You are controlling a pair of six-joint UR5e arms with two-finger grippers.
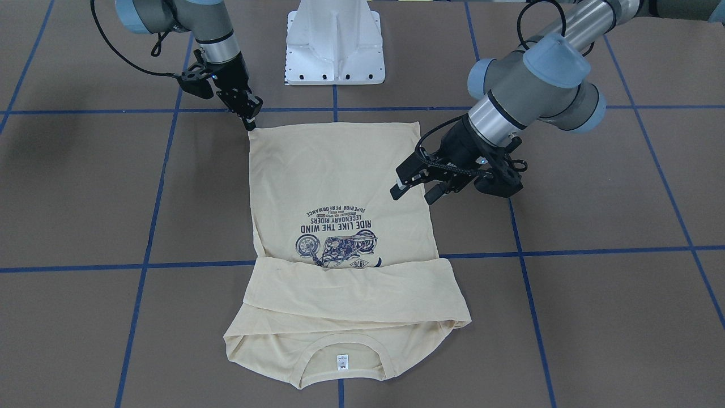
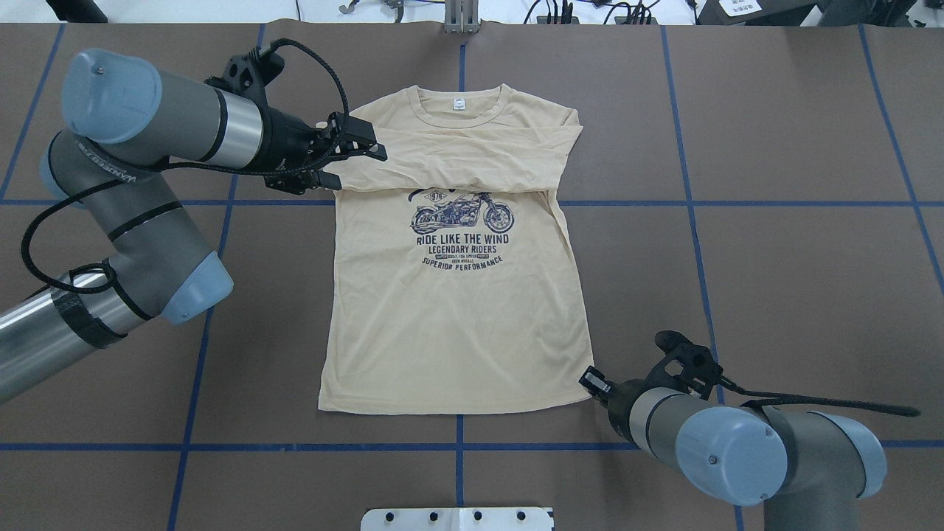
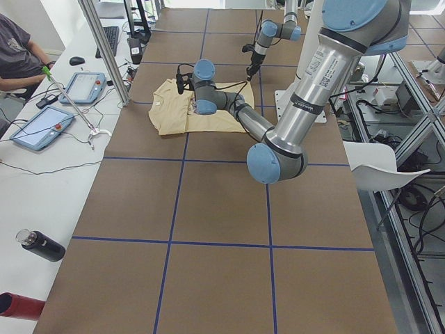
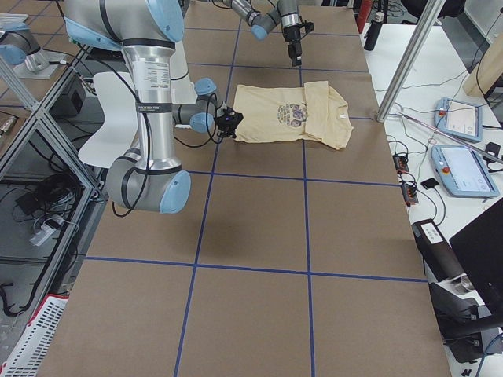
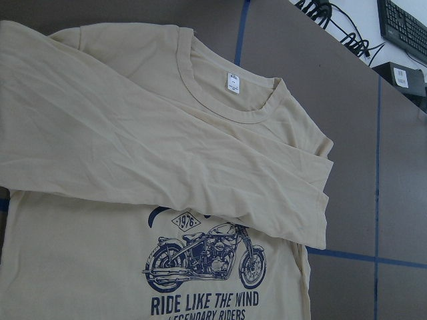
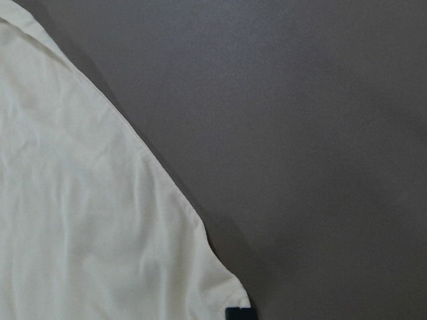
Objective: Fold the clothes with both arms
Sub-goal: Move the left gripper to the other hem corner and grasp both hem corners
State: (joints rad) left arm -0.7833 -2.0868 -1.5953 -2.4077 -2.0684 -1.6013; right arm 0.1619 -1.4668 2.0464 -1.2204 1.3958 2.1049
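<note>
The cream-yellow shirt (image 2: 457, 324) lies flat, print up, on the brown table, with both long sleeves folded across the chest just below the neck label (image 2: 459, 105). It also shows in the front view (image 1: 340, 170) and the left wrist view (image 5: 200, 167). My left gripper (image 2: 360, 169) is open and empty, high above the shirt's edge at the folded sleeves; in the front view (image 1: 416, 194) it hangs over that edge. My right gripper (image 1: 251, 126) is at the hem corner, fingers together on the cloth. The right wrist view shows that corner (image 6: 80, 233).
The white pedestal base (image 1: 334, 42) stands at the robot's side of the table. Blue tape lines (image 2: 737, 203) grid the brown surface. A side bench holds tablets (image 3: 83, 87) and a dark bottle (image 3: 42, 245); a seated person (image 3: 17, 52) is beside it.
</note>
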